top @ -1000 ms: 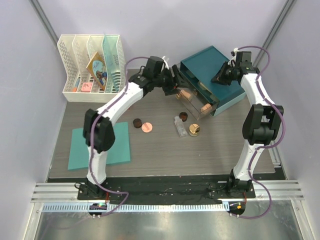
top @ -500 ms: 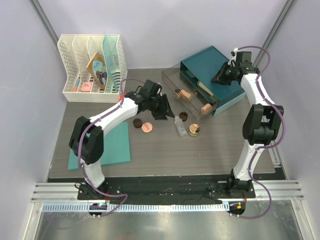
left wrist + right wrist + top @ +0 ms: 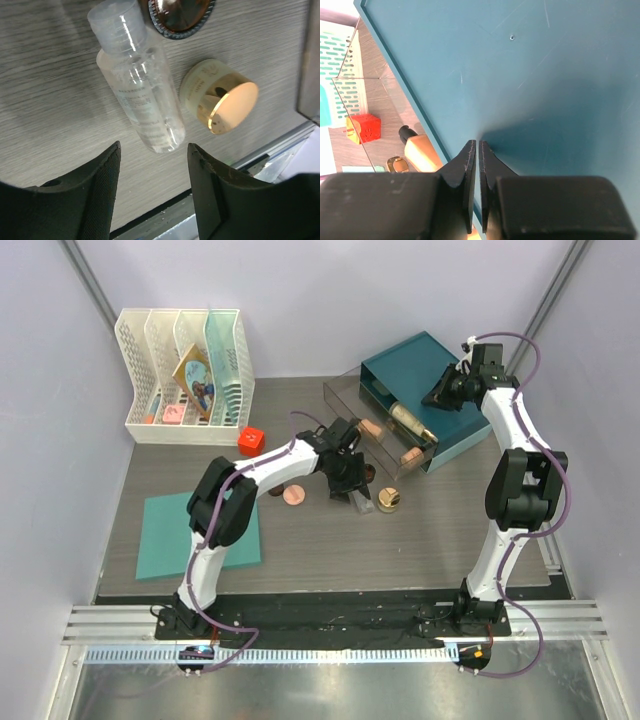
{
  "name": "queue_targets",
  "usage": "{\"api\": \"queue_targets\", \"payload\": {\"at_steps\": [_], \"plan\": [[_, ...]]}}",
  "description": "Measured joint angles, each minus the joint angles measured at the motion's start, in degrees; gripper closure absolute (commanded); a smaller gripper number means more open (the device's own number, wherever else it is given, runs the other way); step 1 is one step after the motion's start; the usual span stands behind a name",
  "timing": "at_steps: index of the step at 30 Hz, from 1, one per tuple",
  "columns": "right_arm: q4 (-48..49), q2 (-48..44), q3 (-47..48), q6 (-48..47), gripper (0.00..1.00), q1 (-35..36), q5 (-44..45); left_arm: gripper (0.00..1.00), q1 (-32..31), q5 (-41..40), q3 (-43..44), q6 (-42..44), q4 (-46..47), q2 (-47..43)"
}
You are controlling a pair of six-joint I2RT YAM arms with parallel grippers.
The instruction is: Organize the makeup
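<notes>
- Grey wood-grain table (image 3: 440, 530) between pale lilac walls carried the loose makeup near its middle, and the clear bottle (image 3: 137, 95) lay on its side there, cap pointing far.
- The left claw (image 3: 154, 150) hung released just above the bottle's base end, one finger on each side of it and neither touching.
- A pinch that low on the bottle rather than at its middle could have squeezed the smooth round body out towards the cap, or let it droop once lifted.
- Lying on its side, the bottle would probably have rolled if one finger had landed before the other.
- The gold-lidded jar (image 3: 220, 102) sat just beside the bottle on its right, so the finger on that side had little room and might have struck or dragged the jar.
- A dark brown round jar (image 3: 177, 15) stood close to the cap, and any push along the bottle's length could have knocked it.
- The clear drawer (image 3: 340, 405) stood pulled out of the teal case (image 3: 420, 365) just far and right of the bottle, with a beige tube (image 3: 408, 420) and peach sticks (image 3: 372, 427) already inside; a low carry might have clipped its near wall.
- The right claw (image 3: 477, 150) was clenched on nothing, its tips resting on the case's top; I judged it was steadying the case, which might have shifted if that pressure eased.
- The pink round compact (image 3: 293, 495) and another dark jar (image 3: 273, 485) lay to the left, out of the way.
</notes>
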Motion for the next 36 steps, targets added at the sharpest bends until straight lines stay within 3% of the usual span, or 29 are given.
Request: {"api": "queue_targets", "payload": {"at_steps": [15,24,29,30,32,34,36], "plan": [[0.09,-0.02,-0.07,0.0,0.87,0.0,-0.15,0.4,-1.18,-2.54,1.11,-1.38,-0.44,2.8],[0.09,-0.02,-0.07,-0.02,0.87,0.0,-0.15,0.44,-1.64,-1.53,3.52,-4.61,1.01,6.58],[0.09,-0.02,-0.07,-0.02,0.87,0.0,-0.15,0.61,-1.6,-0.85,2.71,-5.18,1.27,6.6],[0.09,-0.02,-0.07,-0.02,0.87,0.0,-0.15,0.71,-1.57,-0.57,2.43,-5.22,1.57,6.51],[0.09,-0.02,-0.07,-0.02,0.87,0.0,-0.15,0.78,-1.49,-0.11,1.75,-5.35,2.19,6.19],[0.09,-0.02,-0.07,-0.02,0.87,0.0,-0.15,0.95,-1.46,0.11,0.02,-4.83,3.48,5.16],[0.09,-0.02,-0.07,-0.02,0.87,0.0,-0.15,1.0,-1.46,0.11,-2.32,-4.24,4.35,3.63]]}}
